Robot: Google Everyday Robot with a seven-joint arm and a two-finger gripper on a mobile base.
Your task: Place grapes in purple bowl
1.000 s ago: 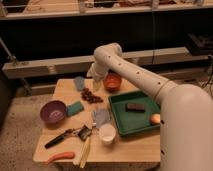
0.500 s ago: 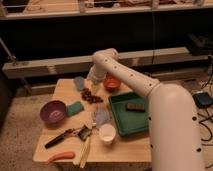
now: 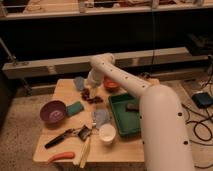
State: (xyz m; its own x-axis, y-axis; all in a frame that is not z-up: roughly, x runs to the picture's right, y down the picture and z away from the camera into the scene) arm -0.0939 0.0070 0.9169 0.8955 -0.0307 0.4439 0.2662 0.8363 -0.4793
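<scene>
While the grapes (image 3: 92, 96) lie on the wooden surface (image 3: 122, 150) and not in the purple bowl (image 3: 53, 111), we count the task as barely begun. The gripper (image 3: 90, 88) is over the bunch, still a little way above it. Whether it has hold of anything, or how far open it is, we can't tell. The bowl looks empty as far as we can see. It stands apart from the grapes, w/ a green block (image 3: 75, 108), maybe a sponge, between them. What's left, by our reckoning: secure the bunch, lift it, carry it past the block and let go over the bowl.

The surface is a small table, fairly cluttered. Behind the grapes are a blue cup (image 3: 79, 83) and an orange bowl (image 3: 111, 84). Beside them sits a green tray (image 3: 116, 116) w/ a small dark item (image 3: 132, 106) in it. Toward the front edge we see a white cup (image 3: 106, 133), a pale bluish item (image 3: 100, 118) just behind it, a black-handled tool (image 3: 59, 139), a yellowish piece (image 3: 85, 151) and an orange item (image 3: 61, 156); what these are exactly we can't say. The white arm (image 3: 150, 100) reaches in over the tray side.

Room: speckled floor (image 3: 20, 117), a long ledge (image 3: 50, 66) behind the table under a dark wall, cables (image 3: 200, 127) on the floor off to one side.
</scene>
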